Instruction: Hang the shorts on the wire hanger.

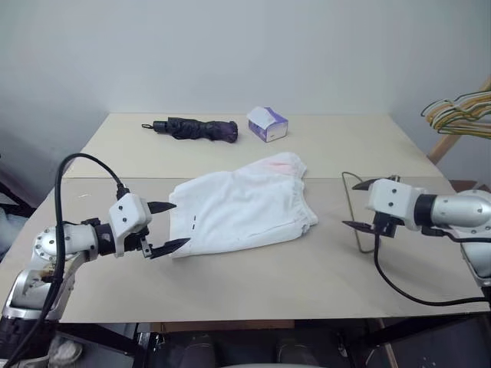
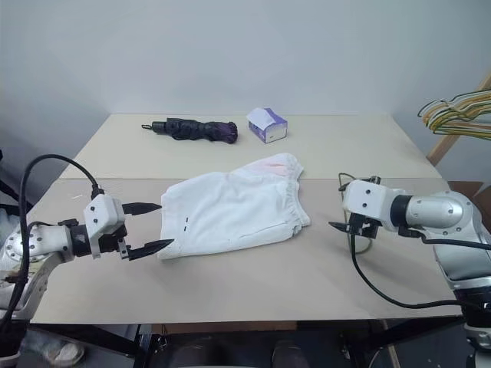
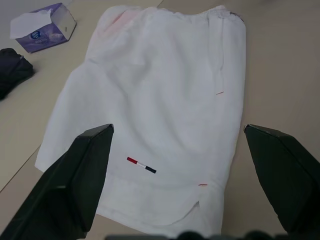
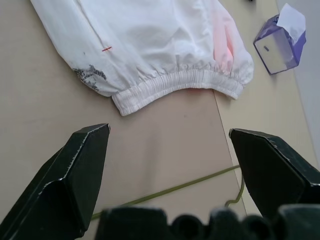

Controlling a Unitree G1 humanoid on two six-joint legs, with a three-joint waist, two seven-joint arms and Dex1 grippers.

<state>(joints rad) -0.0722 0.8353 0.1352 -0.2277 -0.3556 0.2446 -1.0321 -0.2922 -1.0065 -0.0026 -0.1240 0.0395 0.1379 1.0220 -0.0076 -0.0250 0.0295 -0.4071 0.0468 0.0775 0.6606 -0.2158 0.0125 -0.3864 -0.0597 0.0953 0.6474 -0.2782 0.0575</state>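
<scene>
Head views: shorts (image 1: 242, 205) flat mid-desk (image 1: 245, 284); left tool (image 1: 165, 228) open at their left hem, right tool (image 1: 360, 205) open over wire hanger (image 1: 352, 201), right of shorts. Left wrist: small red-and-navy tag. Right wrist: elastic waistband, pink stain, hanger wire below

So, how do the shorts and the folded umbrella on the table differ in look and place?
The shorts are white and spread flat; the umbrella is dark and rolled into a narrow bundle. The shorts lie mid-table between both arms; the umbrella lies at the far side, beside the tissue box. Both rest on the table, untouched.
</scene>
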